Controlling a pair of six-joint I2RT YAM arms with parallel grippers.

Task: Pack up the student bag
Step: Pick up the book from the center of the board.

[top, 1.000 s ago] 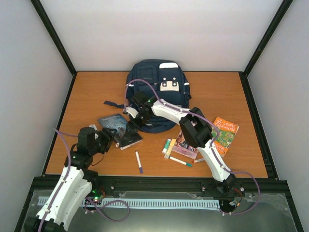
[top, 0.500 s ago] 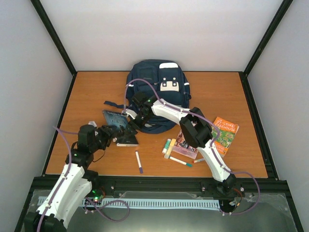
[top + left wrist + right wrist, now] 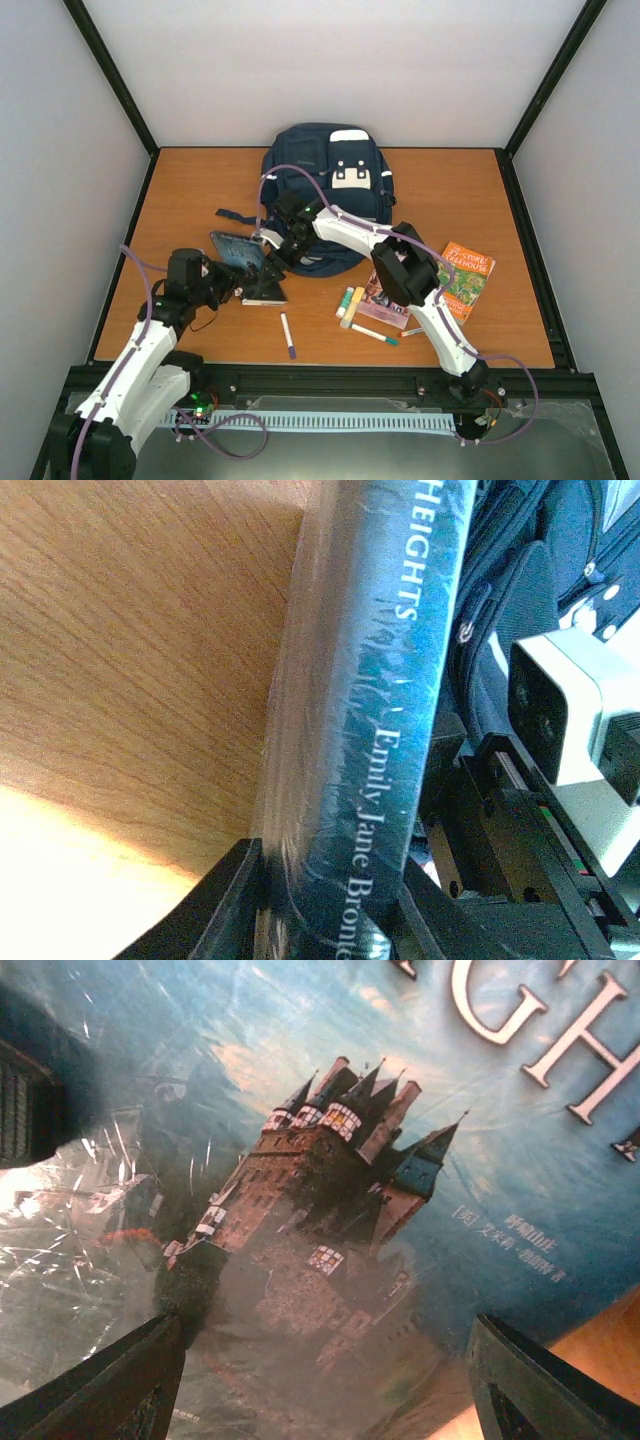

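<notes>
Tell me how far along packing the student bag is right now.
Nothing visibly packed: student bag lies at the far side, contents unseen. In hand: left gripper clamps the blue book by its spine, tipped up before the bag; right gripper open beside it. Still to pack: orange book, pink book, purple pen, markers on the table.

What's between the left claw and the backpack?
A teal book held by the left gripper, then the open right gripper before the student bag, in the top view.

One student bag (image 3: 330,185), one blue book (image 3: 238,250), two other books (image 3: 468,278) (image 3: 380,303), at least four markers (image 3: 287,335) (image 3: 345,300) (image 3: 354,306) (image 3: 373,333).
</notes>
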